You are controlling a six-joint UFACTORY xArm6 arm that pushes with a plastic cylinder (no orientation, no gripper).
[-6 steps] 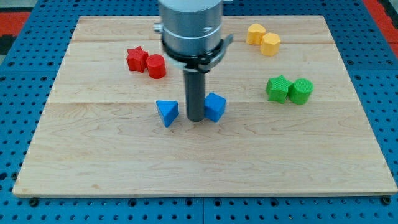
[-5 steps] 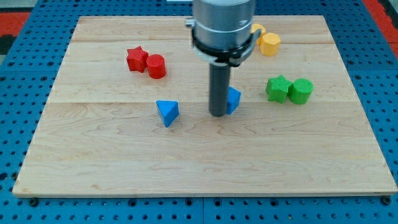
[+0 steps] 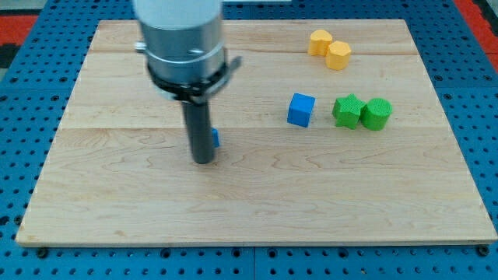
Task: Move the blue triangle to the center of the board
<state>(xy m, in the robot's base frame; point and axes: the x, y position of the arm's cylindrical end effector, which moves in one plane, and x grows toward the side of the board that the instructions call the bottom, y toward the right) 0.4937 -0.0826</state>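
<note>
My tip (image 3: 203,160) rests on the wooden board (image 3: 257,210) left of centre. The blue triangle (image 3: 215,138) is almost wholly hidden behind the rod; only a small blue sliver shows at the rod's right side, touching it. A blue cube (image 3: 301,110) stands to the right of centre, just left of the green blocks. The arm's grey body (image 3: 180,39) covers the upper left of the board and hides the red blocks.
Two green blocks (image 3: 362,112) stand side by side at the right. Two yellow blocks (image 3: 329,48) sit near the top right. A blue pegboard (image 3: 23,117) surrounds the board.
The rod has swung from the blue cube's left side to the left, onto the blue triangle. The blue cube now stands further right, beside the green blocks. The red blocks are now hidden.
</note>
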